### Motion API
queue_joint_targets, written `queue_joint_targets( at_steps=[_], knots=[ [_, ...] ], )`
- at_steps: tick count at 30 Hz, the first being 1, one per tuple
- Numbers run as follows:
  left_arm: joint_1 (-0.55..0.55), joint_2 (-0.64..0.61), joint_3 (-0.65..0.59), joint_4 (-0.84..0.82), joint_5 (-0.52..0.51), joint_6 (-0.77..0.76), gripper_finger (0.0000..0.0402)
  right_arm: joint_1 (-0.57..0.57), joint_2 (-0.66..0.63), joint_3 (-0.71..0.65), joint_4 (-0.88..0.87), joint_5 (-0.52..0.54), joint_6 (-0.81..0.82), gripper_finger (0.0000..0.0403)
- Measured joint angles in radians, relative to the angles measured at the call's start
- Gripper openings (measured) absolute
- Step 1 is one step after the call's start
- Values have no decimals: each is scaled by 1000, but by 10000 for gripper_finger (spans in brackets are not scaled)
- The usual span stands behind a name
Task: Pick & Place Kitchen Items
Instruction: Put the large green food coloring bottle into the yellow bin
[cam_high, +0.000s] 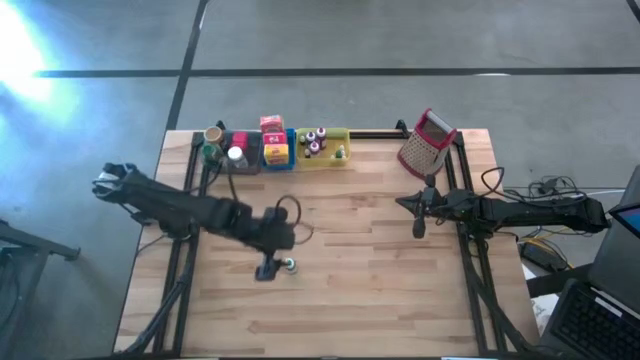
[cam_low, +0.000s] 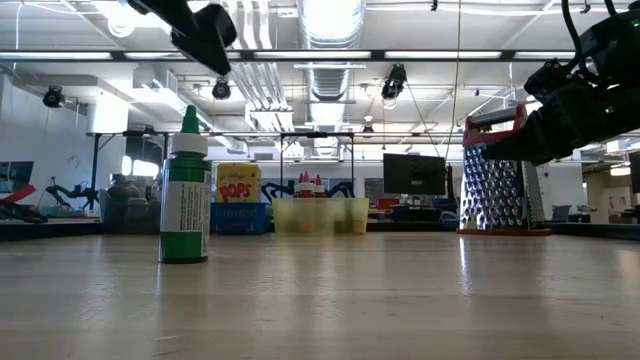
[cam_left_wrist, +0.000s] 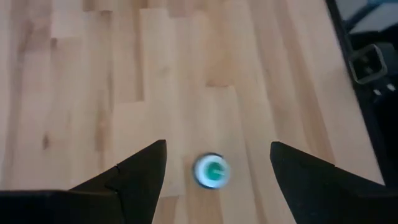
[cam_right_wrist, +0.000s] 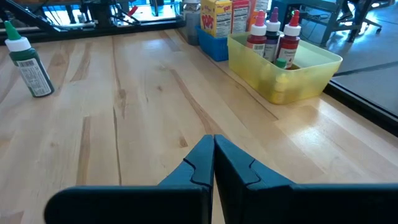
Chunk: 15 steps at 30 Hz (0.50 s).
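Note:
A small green bottle with a green cap (cam_high: 289, 265) (cam_low: 185, 190) stands upright on its base on the wooden table, near the middle left. My left gripper (cam_left_wrist: 217, 144) (cam_high: 267, 268) hangs above it, slanting down and open. In the left wrist view the bottle's cap (cam_left_wrist: 212, 171) shows between the two fingers, below them and untouched. More small bottles and boxes sit in the trays at the far edge. My right gripper (cam_right_wrist: 213, 140) (cam_high: 404, 204) waits shut over the table's right side, holding nothing.
A grey tray (cam_high: 236, 152), a blue tray (cam_high: 277, 152) and a yellow tray (cam_high: 324, 148) stand in a row along the far edge with small items in them. A tall metal grater with a red handle (cam_high: 425, 143) stands at the far right. Bare wood lies around the bottle.

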Motion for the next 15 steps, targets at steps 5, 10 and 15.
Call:
queue_joint_targets(
  at_steps=[5,10,15],
  knots=[
    [-74,0,0,-14,-52,-36,291,0,0,0,0,0,0,8],
    [-88,0,-4,-16,-114,-64,291,0,0,0,0,0,0,8],
    [-86,2,-54,-3,-123,-81,291,0,0,0,0,0,0,8]
  ],
)
